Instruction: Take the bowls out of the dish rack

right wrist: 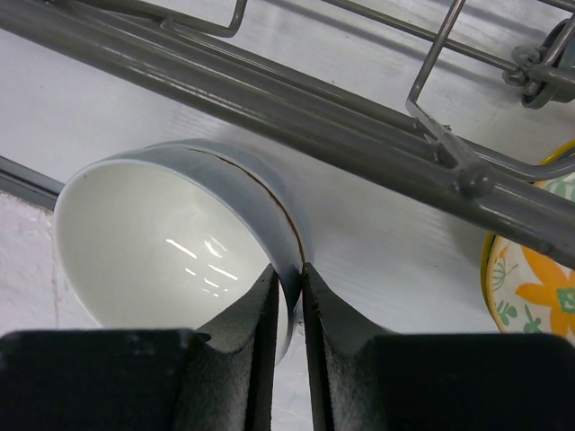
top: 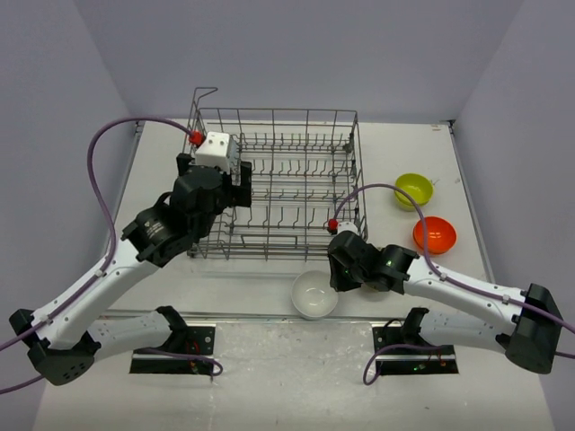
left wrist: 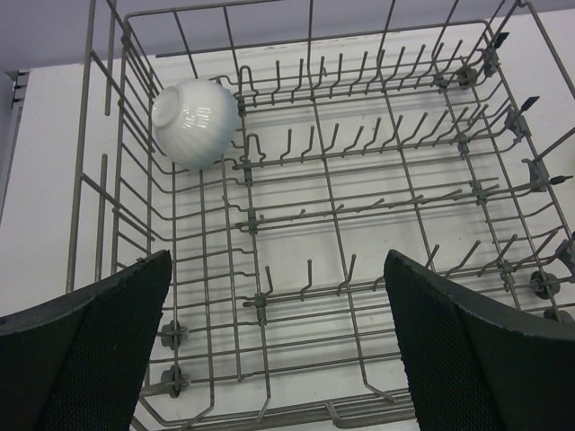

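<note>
white table (top: 243, 292) held the dish rack (right wrist: 314, 112); beside it your right gripper (right wrist: 287, 274) pinched the rim of a white bowl (right wrist: 153, 233), while your left gripper (left wrist: 278, 269) hung wide open above the rack.

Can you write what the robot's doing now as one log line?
right claw: shut on near white bowl rim | left claw: open above dish rack | in rack: corner white bowl
</note>
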`<state>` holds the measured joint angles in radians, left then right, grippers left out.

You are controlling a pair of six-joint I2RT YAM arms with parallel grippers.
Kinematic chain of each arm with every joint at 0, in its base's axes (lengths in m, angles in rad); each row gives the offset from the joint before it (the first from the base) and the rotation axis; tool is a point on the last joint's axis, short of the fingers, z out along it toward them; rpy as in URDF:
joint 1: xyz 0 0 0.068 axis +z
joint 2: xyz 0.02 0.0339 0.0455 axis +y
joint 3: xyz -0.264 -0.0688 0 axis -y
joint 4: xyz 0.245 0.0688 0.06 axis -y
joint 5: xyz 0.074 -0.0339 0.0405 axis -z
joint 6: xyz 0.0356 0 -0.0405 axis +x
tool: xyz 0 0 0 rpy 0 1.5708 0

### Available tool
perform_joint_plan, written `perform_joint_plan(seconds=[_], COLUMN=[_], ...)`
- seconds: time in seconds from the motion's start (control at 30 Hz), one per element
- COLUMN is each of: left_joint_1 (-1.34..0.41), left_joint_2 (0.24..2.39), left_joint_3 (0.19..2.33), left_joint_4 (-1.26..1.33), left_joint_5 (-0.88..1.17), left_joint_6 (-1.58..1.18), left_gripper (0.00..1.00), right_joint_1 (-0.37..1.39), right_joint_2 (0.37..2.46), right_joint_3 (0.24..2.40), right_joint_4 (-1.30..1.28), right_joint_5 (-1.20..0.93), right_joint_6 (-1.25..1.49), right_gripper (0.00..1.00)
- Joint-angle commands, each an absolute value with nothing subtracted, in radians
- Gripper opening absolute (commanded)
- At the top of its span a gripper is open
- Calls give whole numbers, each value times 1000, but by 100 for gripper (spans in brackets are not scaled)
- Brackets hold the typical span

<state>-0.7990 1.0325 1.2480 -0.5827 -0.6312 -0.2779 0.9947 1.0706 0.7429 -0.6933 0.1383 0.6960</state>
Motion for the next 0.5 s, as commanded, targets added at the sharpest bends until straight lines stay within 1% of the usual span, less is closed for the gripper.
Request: perform_joint_plan(seconds=[0.0, 0.07, 0.1, 0.13, 0.17, 0.23, 0.33, 0.43, 0.47], left_joint_1=[-798, -793, -785, -782, -776, -753, -704, -664, -648], left_joint_2=[1096, 1140, 1166, 1214, 1241, 1319, 1435, 1566, 1639], left_joint_3=[1258, 1281, 1314, 1330, 1347, 1406, 1500, 1642, 1673], left_joint_4=[-512, -518, -526, -538, -541, -557, -583, -623, -633], left_joint_5=[-627, -646, -655, -682, -696, -724, -730, -770, -784], left_joint_6=[-301, -299, -299, -295, -282, -269, -218, -175, -155], left_gripper=[100, 100, 100, 100, 100, 100, 100, 100, 100], right_joint_1=[997, 999, 997, 997, 999, 997, 997, 997, 997], right_joint_2=[1052, 1037, 1031, 1014, 1003, 974, 887, 838, 809], right_joint_3=[765, 785, 795, 813, 822, 844, 902, 937, 945], right_joint_4=[-690, -706, -716, -741, -753, -793, -834, -861, -864], right_joint_5=[147, 158, 163, 169, 182, 196, 212, 216, 216], right_joint_6=[698, 692, 692, 689, 687, 681, 664, 644, 640], right_gripper=[17, 20, 35, 42, 47, 50, 51, 52, 52])
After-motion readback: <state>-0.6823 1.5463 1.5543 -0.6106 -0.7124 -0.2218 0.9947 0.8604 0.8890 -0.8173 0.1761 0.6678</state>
